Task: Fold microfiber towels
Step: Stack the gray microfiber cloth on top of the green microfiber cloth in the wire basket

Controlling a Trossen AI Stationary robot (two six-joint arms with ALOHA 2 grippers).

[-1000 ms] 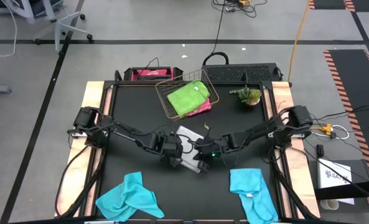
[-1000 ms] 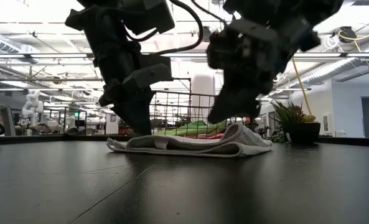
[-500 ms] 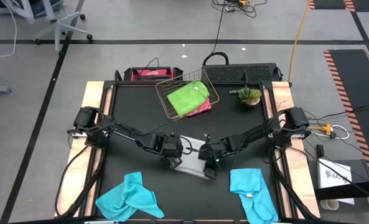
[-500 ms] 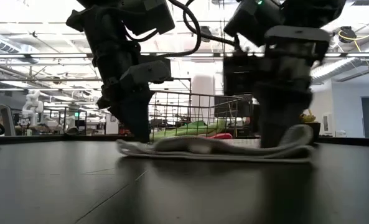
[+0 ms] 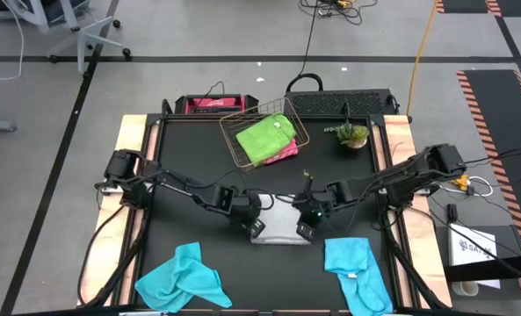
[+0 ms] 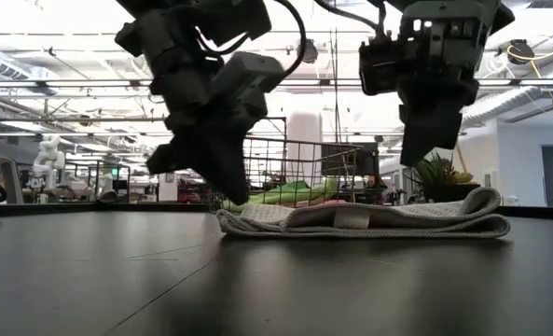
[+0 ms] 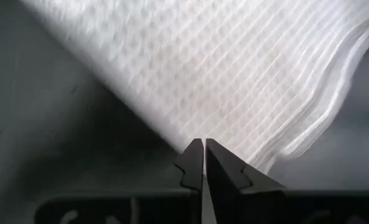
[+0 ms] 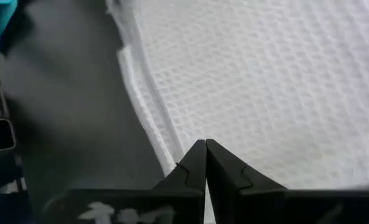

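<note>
A light grey towel (image 5: pixel 282 219) lies folded in several layers at the table's middle, flat on the black top, its rounded fold (image 6: pixel 492 211) at the right end. My left gripper (image 5: pixel 254 230) stands shut at the towel's left end (image 6: pixel 228 218), slanting down. My right gripper (image 6: pixel 418 157) is shut and hangs above the towel's right half (image 8: pixel 265 81), clear of it. Two turquoise towels (image 5: pixel 181 279) (image 5: pixel 357 272) lie crumpled near the front edge. A lime green towel (image 5: pixel 266 136) and a pink one (image 5: pixel 286 153) lie in the wire basket (image 5: pixel 234 140). My left gripper meets the grey towel's left edge (image 7: pixel 172 134) with its shut fingertips (image 7: pixel 193 155), slanting down from the table's left. Whether a layer is caught between them I cannot tell. The towel lies flat on the table.
A small potted plant (image 5: pixel 352 134) stands at the far right, beside the basket. A black case (image 5: pixel 348 101) and a red-pink box (image 5: pixel 209 104) sit along the far edge. Bare black table top (image 5: pixel 190 237) lies left of the grey towel.
The grey towel has slid toward the table's right and turned from lying slantwise to lying square with the table, and its top layer has flattened. My right gripper has lifted off it and gone right. My left gripper has rolled at the towel's left end.
</note>
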